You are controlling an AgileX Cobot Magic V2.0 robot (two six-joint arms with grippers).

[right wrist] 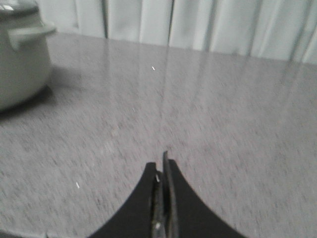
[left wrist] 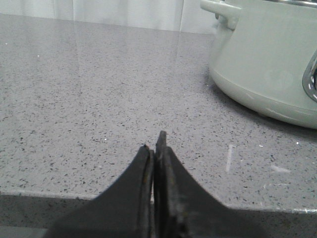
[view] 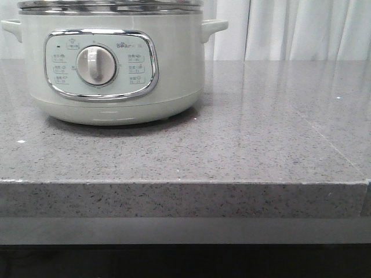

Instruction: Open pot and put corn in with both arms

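**A:** The left tool (left wrist: 154,141), jaws pressed together on nothing, sits low over the near edge of the speckled grey bench (view: 261,145); the right tool (right wrist: 163,161) is pinched closed and empty too, out over bare stone. Neither arm shows in the front view.

**B:** And the pot (view: 113,61)?

**A:** One pale green electric cooker, standing at the bench's left rear, dial (view: 96,65) and chrome-framed panel facing the camera, steel-rimmed lid (view: 110,6) seated on top. The lid's knob is cut off by the frame. Each wrist view catches one of its side handles, well apart from the jaws.

**B:** The corn?

**A:** None in any of the three views. Count: one pot, one lid, two handles, two tools, no cob visible. White curtains (view: 301,29) hang behind.

**B:** So the step in hand?

**A:** My reading: opening the pot comes first. One tool should spread its jaws before reaching, rise above the rim, and come down squarely on the lid's knob, lifting straight up so the lid does not drag the rim. The other arm stays clear of that path until the corn is located.
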